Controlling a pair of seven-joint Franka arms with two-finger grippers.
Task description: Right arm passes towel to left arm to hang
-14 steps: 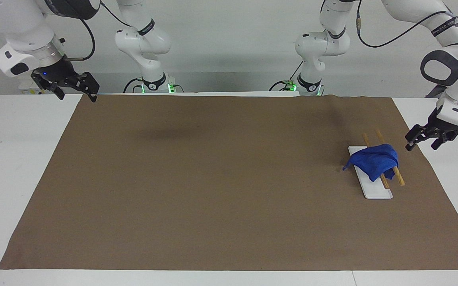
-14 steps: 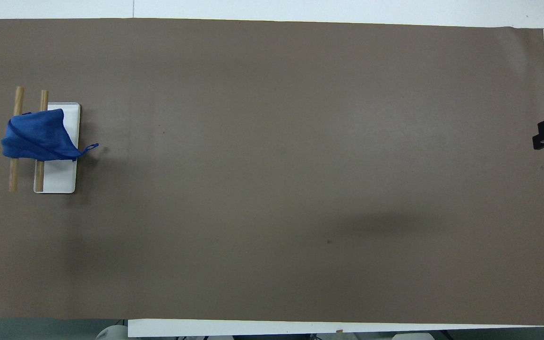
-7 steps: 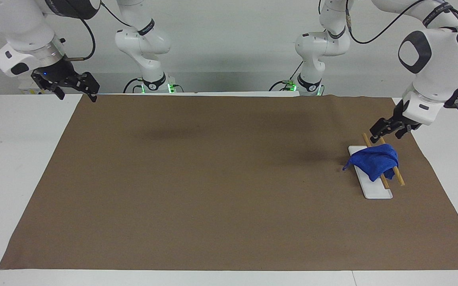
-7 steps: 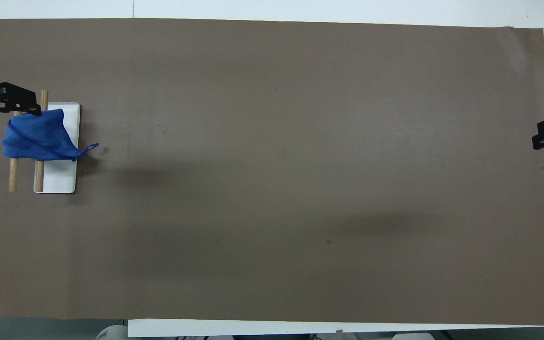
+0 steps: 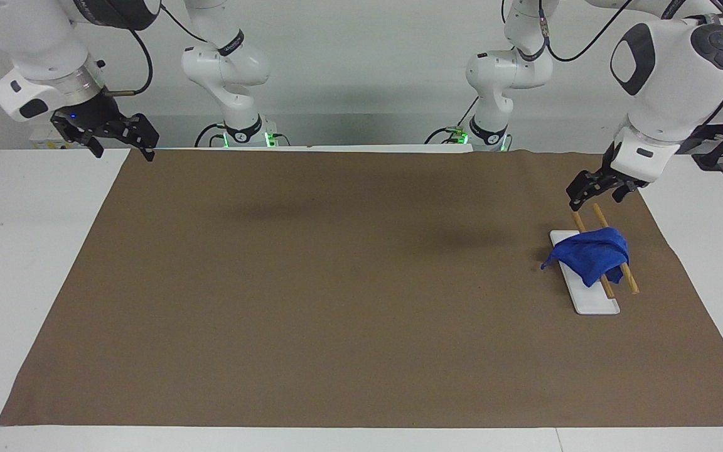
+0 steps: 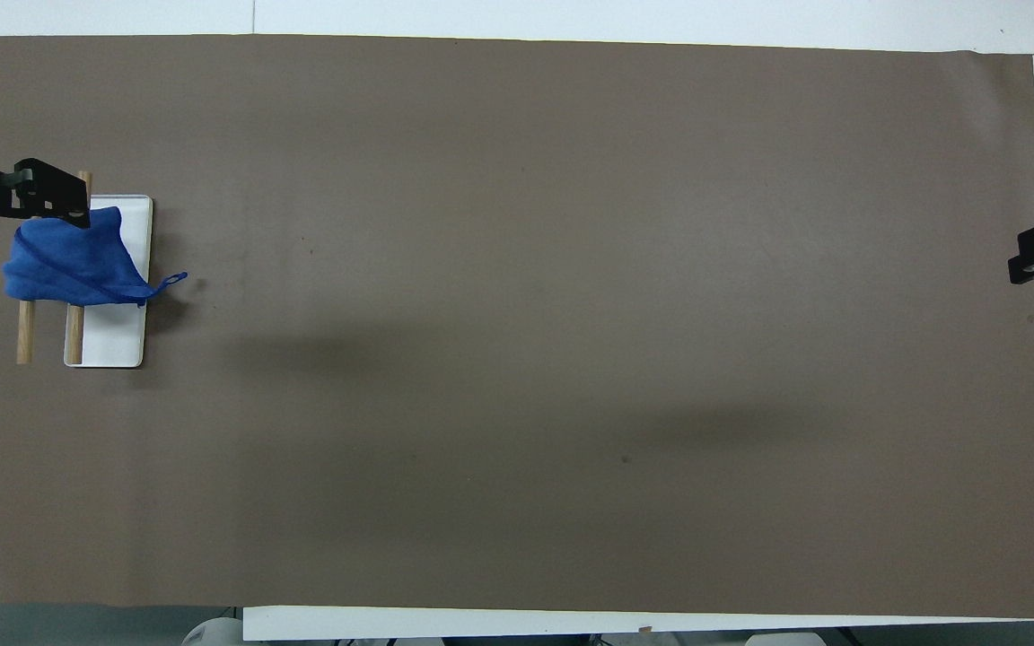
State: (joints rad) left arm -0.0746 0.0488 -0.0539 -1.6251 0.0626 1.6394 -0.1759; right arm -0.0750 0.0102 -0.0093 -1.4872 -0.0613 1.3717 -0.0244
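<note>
The left gripper [image 5: 595, 196], jaws wide, has swung in over the rack [image 5: 630, 280] holding the towel [image 5: 589, 254]; the right gripper [image 5: 118, 139] waits, jaws wide.

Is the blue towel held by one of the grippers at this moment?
No, the towel lies draped over the two wooden rods with no gripper closed on it.

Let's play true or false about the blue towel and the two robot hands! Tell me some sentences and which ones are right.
1. The towel is draped over two wooden rods. True.
2. The left gripper is holding the towel. False: it is open, up in the air above the rods' ends.
3. The right gripper is over the towel. False: it waits, open, at the right arm's end of the table.
4. A white tray lies under the towel. True.
</note>
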